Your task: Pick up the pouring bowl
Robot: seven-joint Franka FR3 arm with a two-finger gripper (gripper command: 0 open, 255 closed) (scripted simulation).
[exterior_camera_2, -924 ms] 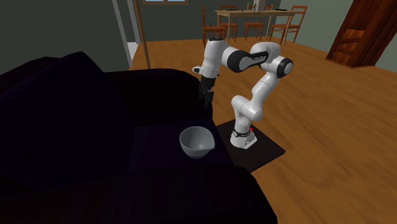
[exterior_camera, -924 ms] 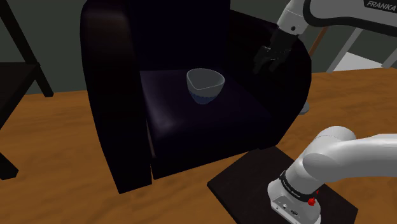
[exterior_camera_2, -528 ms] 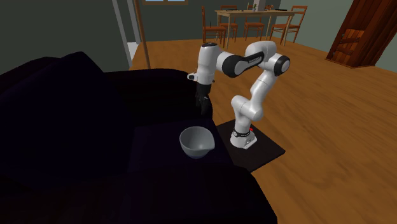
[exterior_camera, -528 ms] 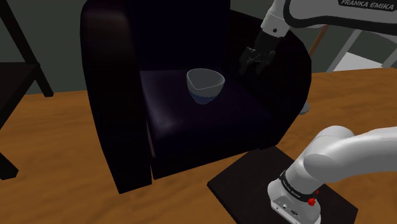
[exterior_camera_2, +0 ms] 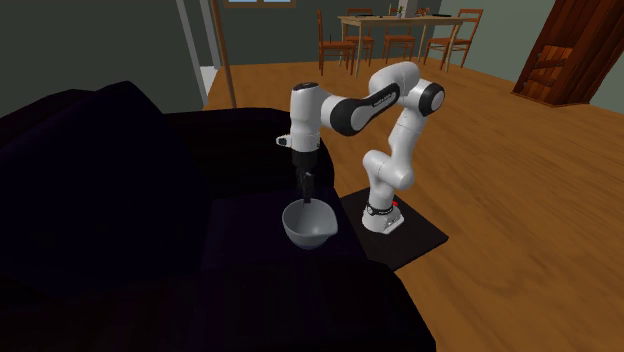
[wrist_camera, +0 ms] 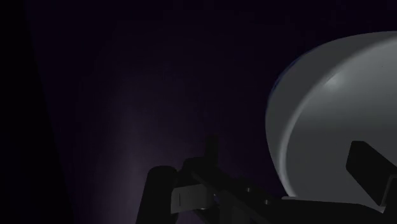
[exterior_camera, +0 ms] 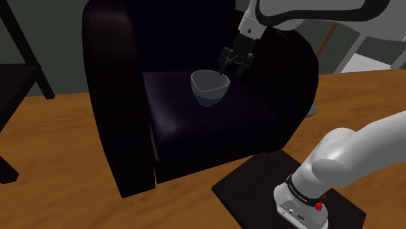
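A pale grey pouring bowl (exterior_camera: 210, 88) with a small spout stands upright on the seat of a dark armchair (exterior_camera: 189, 127). My black gripper (exterior_camera: 235, 64) hangs open just above the bowl's rim on the side towards the shoulder view's right. In the second exterior view the gripper (exterior_camera_2: 306, 195) points straight down at the far rim of the bowl (exterior_camera_2: 308, 227). In the wrist view the gripper (wrist_camera: 267, 184) straddles the rim of the bowl (wrist_camera: 337, 108): one finger (wrist_camera: 368, 168) is over the bowl's inside, the other (wrist_camera: 164, 191) over the seat. Neither finger touches the bowl.
The armchair's tall back (exterior_camera: 175, 32) and armrests (exterior_camera: 110, 110) wall in the seat on three sides. My base stands on a black plate (exterior_camera: 254, 188) on the wooden floor. A dark side table (exterior_camera: 16, 84) is at the shoulder view's left; a dining table with chairs (exterior_camera_2: 400, 25) stands far off.
The arm has swung from above the armrest towards the shoulder view's left and come down, bringing the gripper over the bowl's rim. The bowl has not moved.
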